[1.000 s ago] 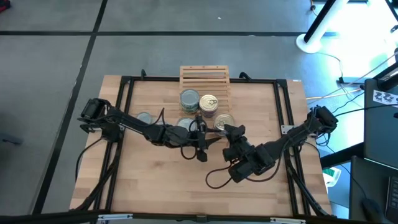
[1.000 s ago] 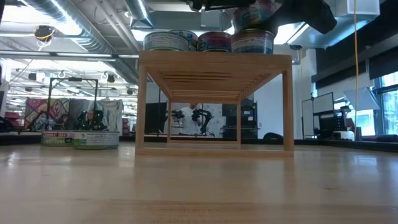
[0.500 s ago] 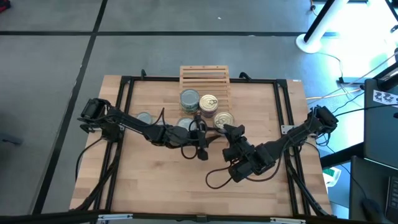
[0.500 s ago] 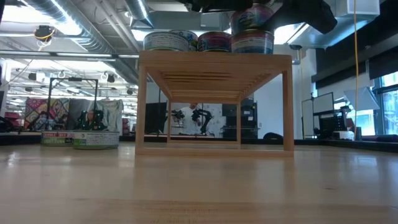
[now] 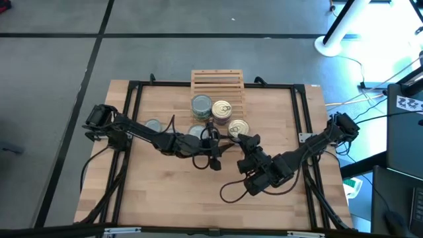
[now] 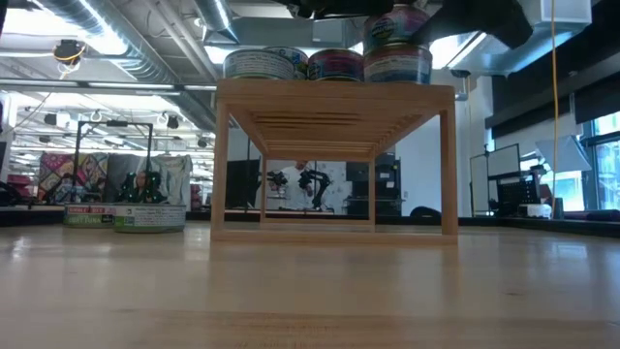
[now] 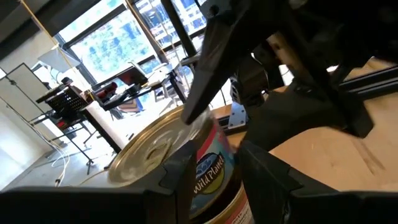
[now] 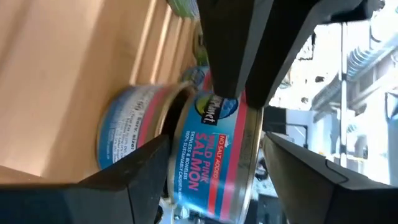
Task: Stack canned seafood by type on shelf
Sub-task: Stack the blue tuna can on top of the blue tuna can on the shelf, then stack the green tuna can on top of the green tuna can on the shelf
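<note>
The slatted wooden shelf (image 5: 217, 80) carries a grey-topped can (image 5: 201, 106), a golden-topped can (image 5: 222, 110) and, at its near right corner, a two-can stack. The stack's top can (image 5: 238, 127) has a golden lid and a salmon label (image 8: 211, 155), and it rests slightly tilted on the lower can (image 6: 399, 64). My left gripper (image 7: 217, 180) comes level from the left and is part open at the top can. My right gripper (image 8: 214, 180) stands open at the same can from the near right. My left gripper has the top can's side wall (image 7: 214, 171) in front of its two fingers, one finger toward the lid's rim and the other toward the bottom edge. The fingers come about level from the table's left. The can rests on the lower can. My right gripper: one finger (image 7: 202, 81) reaches the lid's rim; whether it touches, I cannot tell.
Two grey-topped cans (image 5: 153, 125) (image 5: 197, 132) lie on the wooden tabletop left of the shelf, close under my left arm. The far slats of the shelf are bare. A black frame (image 5: 132, 132) runs around the table.
</note>
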Motion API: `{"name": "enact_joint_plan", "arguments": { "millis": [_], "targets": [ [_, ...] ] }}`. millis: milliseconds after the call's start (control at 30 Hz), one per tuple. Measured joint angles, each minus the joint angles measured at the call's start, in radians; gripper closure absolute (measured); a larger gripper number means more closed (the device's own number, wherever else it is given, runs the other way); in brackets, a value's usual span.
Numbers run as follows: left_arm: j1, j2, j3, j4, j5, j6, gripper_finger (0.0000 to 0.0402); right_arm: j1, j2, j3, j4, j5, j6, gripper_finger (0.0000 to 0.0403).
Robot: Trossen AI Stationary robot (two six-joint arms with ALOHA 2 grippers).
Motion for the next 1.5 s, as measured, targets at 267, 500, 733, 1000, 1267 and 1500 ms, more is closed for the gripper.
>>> {"name": "enact_joint_plan", "arguments": {
  "millis": [267, 500, 733, 1000, 1267, 1500],
  "targets": [
    [0.001, 0.000, -0.001, 0.001, -0.001, 0.000, 0.0281, 0.041, 0.001, 0.071, 0.002, -0.075, -0.006, 0.0141],
    [0.000, 0.000, -0.001, 0.000, -0.001, -0.004, 0.0281, 0.037, 0.001, 0.081, 0.004, -0.100, -0.005, 0.0141],
    [-0.017, -0.002, -0.001, 0.000, -0.001, -0.002, 0.0281, 0.053, -0.020, 0.081, 0.003, -0.098, 0.054, 0.0141],
    [-0.047, -0.048, -0.001, -0.011, -0.001, -0.002, 0.0281, 0.134, -0.140, 0.082, -0.016, -0.102, 0.253, 0.0141],
    [-0.086, -0.151, -0.001, -0.167, -0.004, -0.057, 0.0281, 0.157, -0.214, 0.082, -0.256, -0.186, 0.582, 0.0141],
    [-0.134, -0.309, -0.001, -0.495, -0.010, -0.200, 0.0281, 0.158, -0.214, 0.079, -0.497, -0.255, 0.881, 0.0141]
  ]
}}
